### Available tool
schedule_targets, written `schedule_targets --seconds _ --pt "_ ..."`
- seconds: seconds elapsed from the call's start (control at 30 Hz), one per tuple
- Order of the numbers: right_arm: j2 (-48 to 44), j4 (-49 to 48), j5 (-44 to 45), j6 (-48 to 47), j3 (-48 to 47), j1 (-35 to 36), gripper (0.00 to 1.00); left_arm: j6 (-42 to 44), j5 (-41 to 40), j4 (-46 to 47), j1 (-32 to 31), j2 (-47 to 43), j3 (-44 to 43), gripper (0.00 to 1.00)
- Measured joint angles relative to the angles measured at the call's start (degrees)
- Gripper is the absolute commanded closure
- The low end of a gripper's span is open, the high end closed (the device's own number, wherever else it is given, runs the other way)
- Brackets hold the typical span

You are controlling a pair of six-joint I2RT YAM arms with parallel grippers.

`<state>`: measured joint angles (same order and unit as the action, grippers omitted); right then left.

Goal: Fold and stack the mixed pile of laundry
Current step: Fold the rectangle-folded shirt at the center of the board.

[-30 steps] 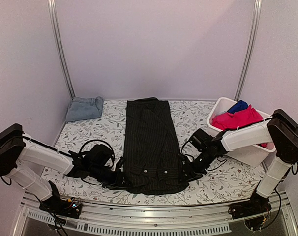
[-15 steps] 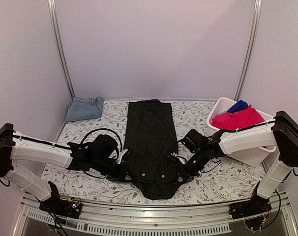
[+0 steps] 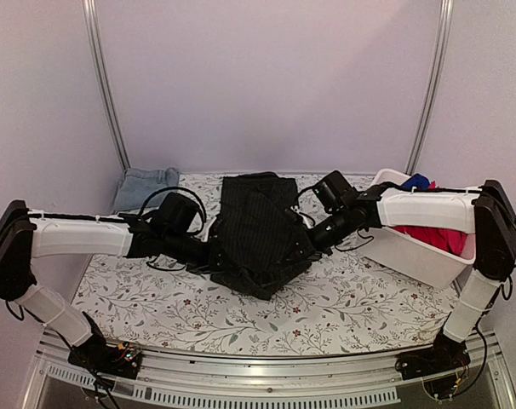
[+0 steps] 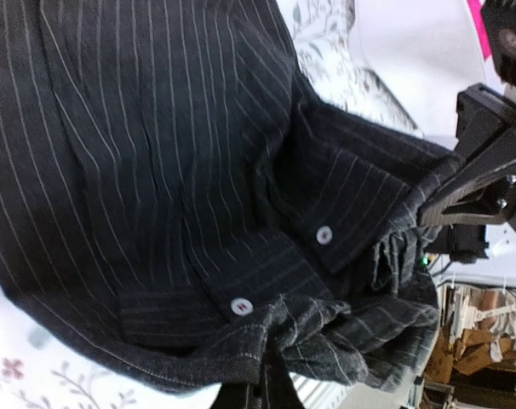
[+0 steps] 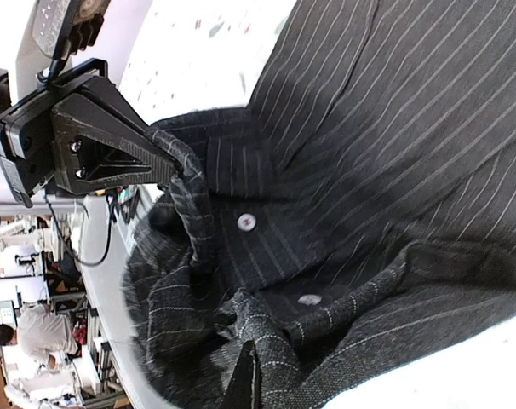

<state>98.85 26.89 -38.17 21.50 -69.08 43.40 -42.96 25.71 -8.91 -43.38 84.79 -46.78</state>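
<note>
The black pinstriped shirt [image 3: 256, 232] lies down the middle of the floral table cover [image 3: 343, 298], its near end raised off the table and bunched. My left gripper [image 3: 214, 254] is shut on the left corner of that end, and my right gripper [image 3: 314, 242] is shut on the right corner. In the left wrist view the shirt [image 4: 173, 153] fills the frame and its hem is pinched in my left gripper [image 4: 262, 375]. The right wrist view shows the two buttoned cuffs, with a fold of cloth in my right gripper [image 5: 248, 366]. A folded light blue denim piece [image 3: 144, 182] sits at the far left.
A white plastic bin [image 3: 411, 256] stands at the right under my right forearm, holding red-pink cloth [image 3: 435, 237] and royal blue cloth [image 3: 418, 181]. Two metal posts [image 3: 105, 85] rise at the back corners. A metal rail [image 3: 258, 375] runs along the near edge.
Both grippers shut on the shirt's near corners, lifted them and carried them toward the far end. The shirt now covers less of the table front.
</note>
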Motion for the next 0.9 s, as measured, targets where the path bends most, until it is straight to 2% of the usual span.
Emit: schedule_targets --seconds 0.33,0.53,0.73,0.9 --pt "16.55 1.42 1.11 -3.19 -17.49 -9.05 1.00 8.61 3.93 -3.23 13.55 18.25 -19.96 1.00" --pt "27.19 2.93 1.31 -3.80 -32.98 -13.99 1.00 12.15 5.62 -5.75 19.19 30.01 -34.14 1.00" --pt "36.83 3.63 0.85 -3.74 -44.50 -16.44 1.00 14.62 6.03 -8.04 22.45 38.73 -42.64 1.00" --pt "42.42 4.24 0.76 -3.30 -48.02 -16.76 1.00 15.26 6.86 -9.64 23.80 44.44 -47.43 1.00"
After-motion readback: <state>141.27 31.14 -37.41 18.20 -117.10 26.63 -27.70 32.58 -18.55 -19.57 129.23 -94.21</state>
